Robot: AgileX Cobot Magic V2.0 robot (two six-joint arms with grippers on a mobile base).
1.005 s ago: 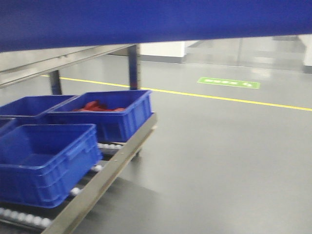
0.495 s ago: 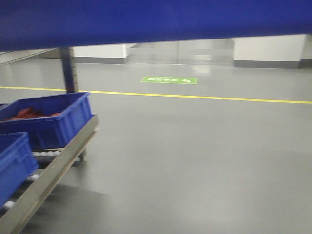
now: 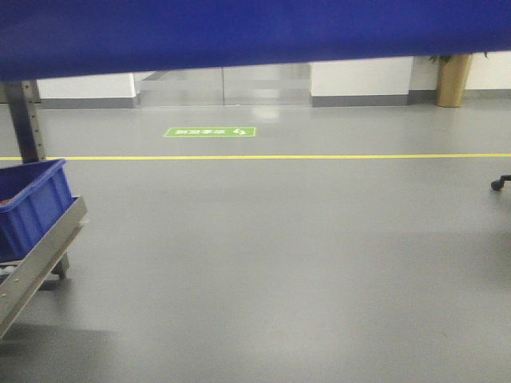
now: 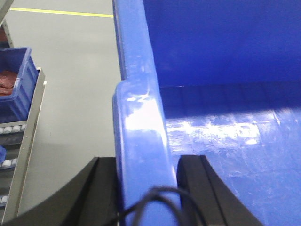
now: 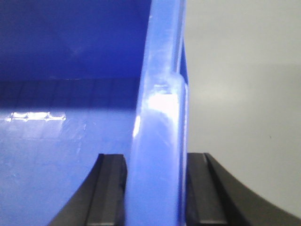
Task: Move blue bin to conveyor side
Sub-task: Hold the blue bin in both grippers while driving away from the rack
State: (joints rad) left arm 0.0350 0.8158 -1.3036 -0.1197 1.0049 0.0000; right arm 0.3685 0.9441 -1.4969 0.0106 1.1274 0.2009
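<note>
The blue bin [image 3: 255,32] hangs off the floor between my two grippers, and its wall fills the top of the front view. In the left wrist view, the bin's thick left rim [image 4: 141,117] runs between the black fingers of my left gripper [image 4: 146,162], which is shut on it. My right gripper [image 5: 156,160] is shut on the opposite rim [image 5: 160,108], one finger inside the bin and one outside. The glossy bin floor [image 4: 225,141] shows nothing inside. The conveyor is out of view.
At the far left stands a steel roller rack [image 3: 40,255] holding another blue bin [image 3: 28,207], beside an upright post [image 3: 30,120]. That bin [image 4: 14,89] holds red items. A yellow floor line [image 3: 319,156], a green floor sign [image 3: 209,132] and a chair caster [image 3: 501,183] lie ahead.
The front view has swung to the right: the rack and its blue bins slid from centre-left to the far left edge. Both grippers still hold the bin.
</note>
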